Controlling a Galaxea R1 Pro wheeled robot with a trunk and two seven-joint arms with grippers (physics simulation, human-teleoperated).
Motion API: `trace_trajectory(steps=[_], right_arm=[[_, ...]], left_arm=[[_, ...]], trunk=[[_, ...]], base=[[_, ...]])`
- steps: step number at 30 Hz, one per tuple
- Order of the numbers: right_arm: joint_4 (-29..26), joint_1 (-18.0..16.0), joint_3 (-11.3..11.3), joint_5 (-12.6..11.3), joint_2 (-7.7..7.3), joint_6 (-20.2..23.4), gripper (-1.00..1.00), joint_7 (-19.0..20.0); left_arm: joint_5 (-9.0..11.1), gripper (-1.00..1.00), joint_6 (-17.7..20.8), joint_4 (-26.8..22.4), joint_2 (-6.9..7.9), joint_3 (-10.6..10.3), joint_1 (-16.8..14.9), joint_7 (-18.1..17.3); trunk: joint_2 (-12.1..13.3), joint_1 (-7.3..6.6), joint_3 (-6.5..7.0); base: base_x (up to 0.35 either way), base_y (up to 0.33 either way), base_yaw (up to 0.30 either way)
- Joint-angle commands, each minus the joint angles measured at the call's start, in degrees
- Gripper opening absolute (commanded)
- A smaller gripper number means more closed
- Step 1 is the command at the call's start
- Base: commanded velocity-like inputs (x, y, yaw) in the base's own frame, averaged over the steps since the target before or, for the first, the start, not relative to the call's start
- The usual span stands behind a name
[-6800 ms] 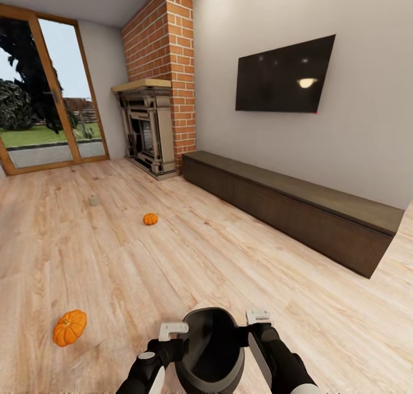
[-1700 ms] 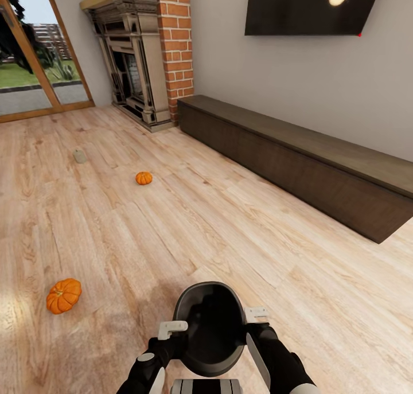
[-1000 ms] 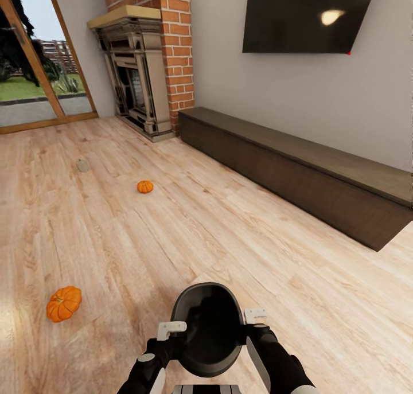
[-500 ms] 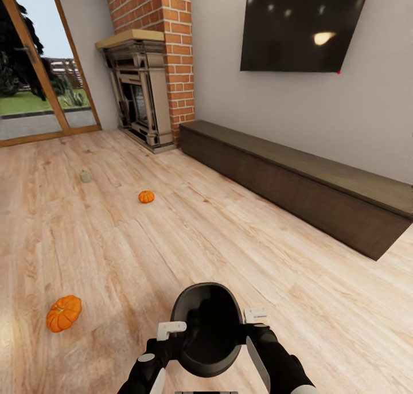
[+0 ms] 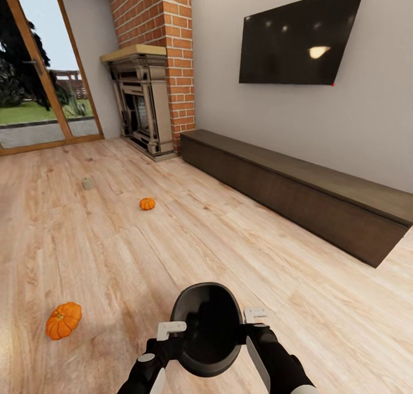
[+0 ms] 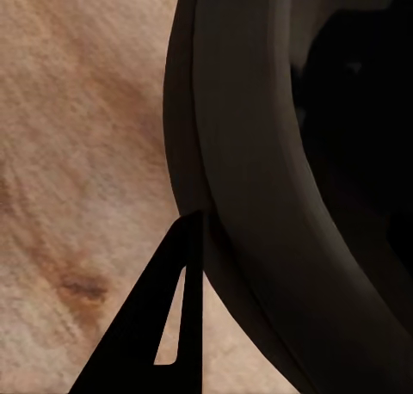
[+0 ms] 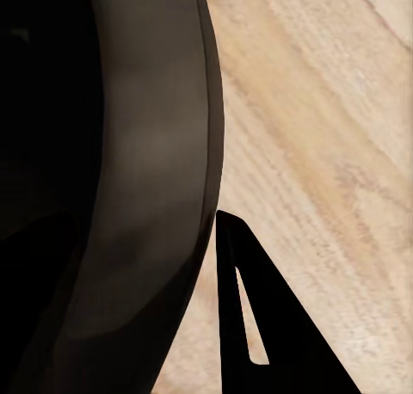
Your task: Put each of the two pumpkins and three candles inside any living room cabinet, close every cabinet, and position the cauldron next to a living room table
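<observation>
Both grippers, left gripper (image 5: 172, 329) and right gripper (image 5: 256, 315), clasp the cauldron (image 5: 207, 328) by its rim, each apparently clamped on it, though each wrist view shows just one finger. Since a moment ago the head has tilted up, revealing more wall. Two pumpkins (image 5: 63, 320) (image 5: 147, 203) and one candle (image 5: 87, 183) lie on the floor (image 5: 201, 239); the cabinet (image 5: 298, 193) stands closed.

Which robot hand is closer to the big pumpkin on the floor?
The left one. The left tool grips the black pot on the side facing the big pumpkin. The right tool is on the pot's far side, farther away.
</observation>
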Motion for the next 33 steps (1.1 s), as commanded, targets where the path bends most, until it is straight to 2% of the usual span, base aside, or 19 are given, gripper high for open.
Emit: trace_trajectory(steps=[1,9,26,33], right_arm=[[0.0,0.0,0.0,-0.6,0.02,-0.1,-1.0,0.2],[0.0,0.0,0.0,-0.6,0.02,-0.1,-1.0,0.2],[0.0,0.0,0.0,-0.6,0.02,-0.1,-1.0,0.2],[0.1,0.0,0.0,-0.6,0.02,-0.1,-1.0,0.2]], left_arm=[[0.3,-1.0,-0.1,-0.1,-0.03,-0.1,0.0,-3.2],[0.3,-1.0,-0.1,-0.1,-0.03,-0.1,0.0,-3.2],[0.3,-1.0,0.0,-0.1,-0.03,-0.1,0.0,-3.1],[0.3,-1.0,-0.1,-0.1,-0.03,-0.1,0.0,-3.2]], trunk=[[0.0,-0.01,0.03],[0.0,-0.01,0.34],[0.0,-0.01,0.82],[0.0,-0.01,0.98]], base=[[0.0,0.0,0.114],[-0.079,0.0,0.226],[-0.296,0.034,0.277],[-0.051,0.028,0.281]])
